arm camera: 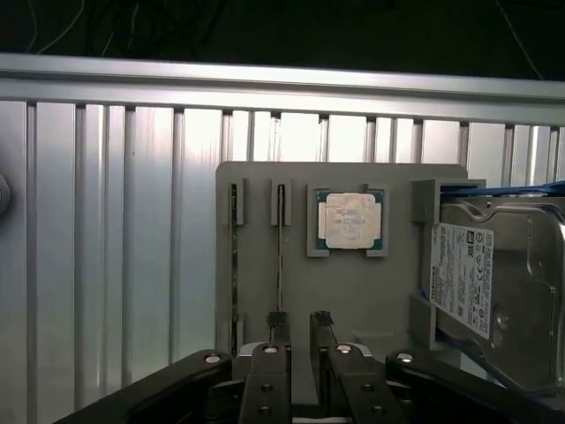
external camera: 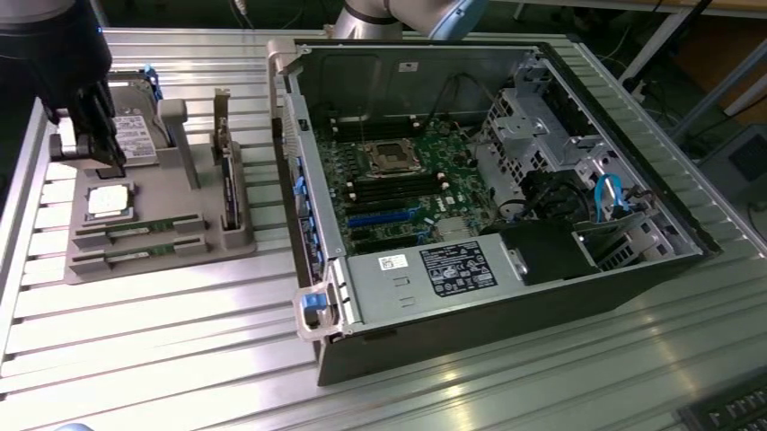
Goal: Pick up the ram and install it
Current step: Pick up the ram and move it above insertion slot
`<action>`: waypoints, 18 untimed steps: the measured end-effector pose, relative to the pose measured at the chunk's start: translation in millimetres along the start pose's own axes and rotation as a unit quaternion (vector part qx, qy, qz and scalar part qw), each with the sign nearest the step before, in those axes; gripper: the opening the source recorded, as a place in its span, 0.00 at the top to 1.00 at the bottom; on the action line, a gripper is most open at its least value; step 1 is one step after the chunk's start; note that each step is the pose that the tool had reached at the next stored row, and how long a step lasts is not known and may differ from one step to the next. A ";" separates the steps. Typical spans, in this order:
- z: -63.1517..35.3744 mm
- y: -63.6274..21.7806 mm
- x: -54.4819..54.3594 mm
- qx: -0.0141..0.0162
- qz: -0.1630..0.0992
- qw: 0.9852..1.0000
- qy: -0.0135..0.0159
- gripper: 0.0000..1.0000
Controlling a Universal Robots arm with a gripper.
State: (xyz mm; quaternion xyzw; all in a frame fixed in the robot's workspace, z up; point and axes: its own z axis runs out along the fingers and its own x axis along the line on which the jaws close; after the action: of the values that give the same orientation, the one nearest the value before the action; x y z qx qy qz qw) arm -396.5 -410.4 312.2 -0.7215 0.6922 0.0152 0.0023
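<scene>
Two green ram sticks stand on edge in slots of the grey parts holder (external camera: pixel 168 269): one ram stick (external camera: pixel 135 231) lies nearer the silver processor, the other (external camera: pixel 135 255) beside it. In the wrist view they appear edge-on as thin lines, one ram stick (arm camera: pixel 280 256) and the other (arm camera: pixel 235 265). My gripper (external camera: pixel 106 162) hangs above the holder, over the processor and hard drive end. In the wrist view my gripper (arm camera: pixel 298 325) stands open, with bare holder surface (arm camera: pixel 371 291) showing between its fingertips (arm camera: pixel 278 329); one fingertip lines up with the nearer stick. Nothing is held.
The holder also carries a square silver processor (external camera: pixel 108 199), a hard drive (external camera: pixel 132 135) and an upright dark expansion card (external camera: pixel 225 180). An open computer case (external camera: pixel 504 296) with its motherboard (external camera: pixel 401 193) fills the exterior view's right. Everything rests on a ribbed aluminium table (external camera: pixel 156 341).
</scene>
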 end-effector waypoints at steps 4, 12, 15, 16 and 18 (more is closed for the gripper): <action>6.2 0.1 4.0 0.000 0.000 1.000 0.000 0.76; 19.1 0.0 8.2 0.000 0.000 1.000 0.000 0.76; 19.2 0.0 8.3 -0.001 0.000 1.000 0.000 0.76; 19.5 0.0 8.5 0.000 0.000 1.000 0.000 0.76; 22.4 0.2 13.0 0.000 0.000 1.000 0.000 0.76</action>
State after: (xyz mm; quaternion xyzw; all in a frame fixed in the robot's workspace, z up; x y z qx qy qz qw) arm -396.7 -422.8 289.6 -0.7215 0.6922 0.0155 0.0020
